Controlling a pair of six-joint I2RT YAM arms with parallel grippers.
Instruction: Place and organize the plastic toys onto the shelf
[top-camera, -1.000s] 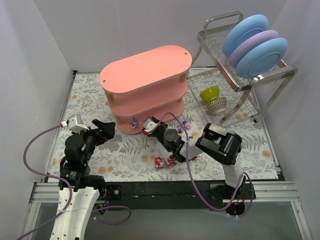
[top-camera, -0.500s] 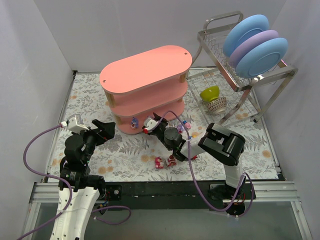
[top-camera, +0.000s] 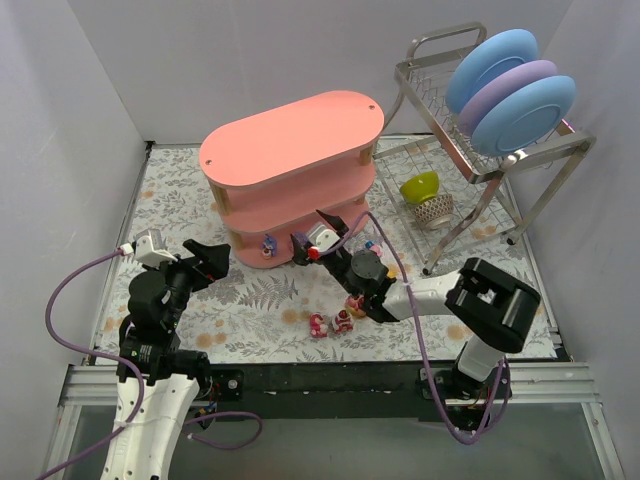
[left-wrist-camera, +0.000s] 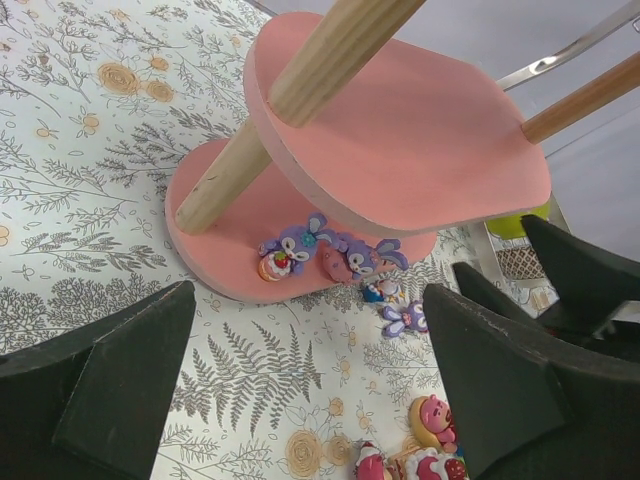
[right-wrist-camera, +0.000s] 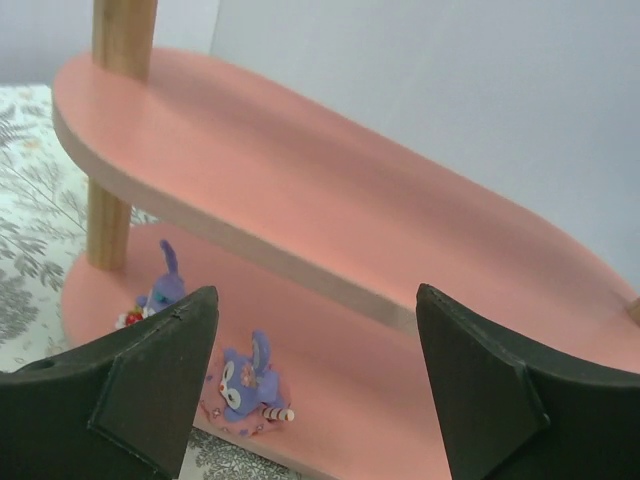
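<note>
Hovering spread and empty at the bottom tier of the salmon shelf (top-camera: 290, 140): right fingers (right-wrist-camera: 150, 390). Two purple rabbit figurines (right-wrist-camera: 245, 380) stand there, and a careless sweep could topple them. Left fingers (left-wrist-camera: 110, 390) spread, holding nothing. Other figurines (top-camera: 330, 322) lie on the tabletop (top-camera: 250, 300).

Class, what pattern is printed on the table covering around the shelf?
The table covering shows grey fern leaves and orange flowers on white, clearest in the left wrist view.
</note>
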